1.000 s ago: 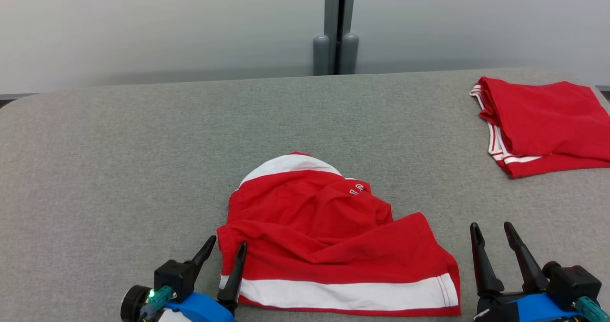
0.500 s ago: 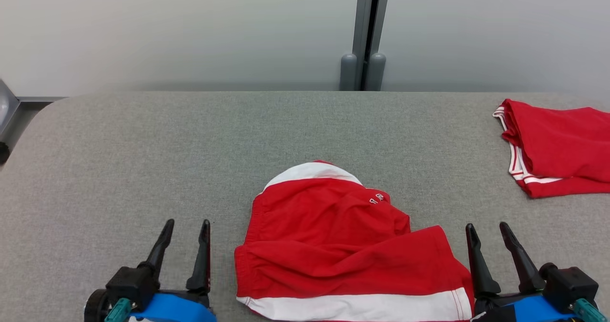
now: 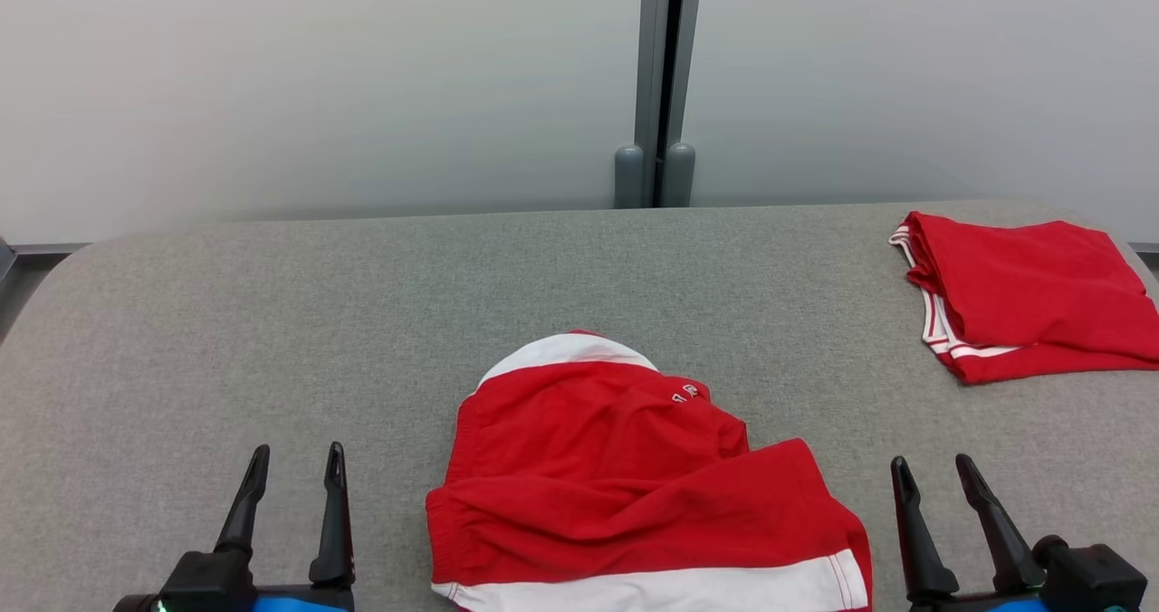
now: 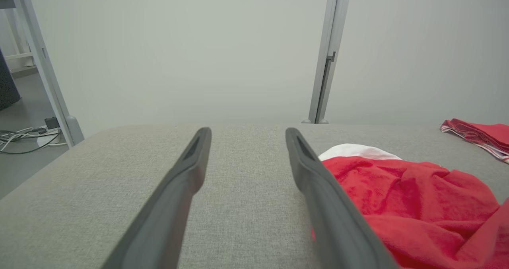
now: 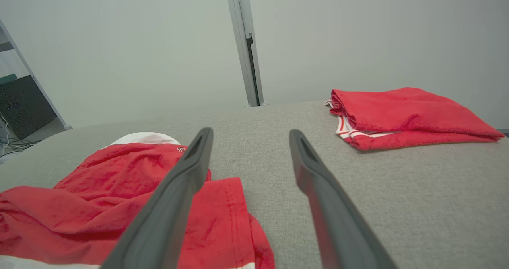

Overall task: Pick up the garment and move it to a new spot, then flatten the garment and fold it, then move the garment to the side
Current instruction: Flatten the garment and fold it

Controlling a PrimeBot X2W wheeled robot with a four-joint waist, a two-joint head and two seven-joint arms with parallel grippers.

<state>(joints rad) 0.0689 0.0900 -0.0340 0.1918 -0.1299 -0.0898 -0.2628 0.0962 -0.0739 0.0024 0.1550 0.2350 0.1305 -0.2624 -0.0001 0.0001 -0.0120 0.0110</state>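
Note:
The garment (image 3: 625, 476) is a red piece of clothing with white bands, lying rumpled on the grey table (image 3: 362, 322) near its front edge; it also appears in the left wrist view (image 4: 413, 205) and the right wrist view (image 5: 119, 193). My left gripper (image 3: 296, 454) stands open to the left of the garment, apart from it, with nothing between its fingers (image 4: 179, 193). To the garment's right my right gripper (image 3: 930, 463) is open too, empty, its fingers (image 5: 318, 189) over bare table.
A second red garment (image 3: 1023, 295), folded, lies at the table's far right; the right wrist view has this folded garment (image 5: 397, 115) too. A grey post (image 3: 656, 87) rises behind the table against a pale wall. Cables (image 4: 24, 135) lie on the floor past the left edge.
My left gripper has drawn back to the left, away from the garment's left edge, and stands wide open. The head camera has shifted. The garment lies as before.

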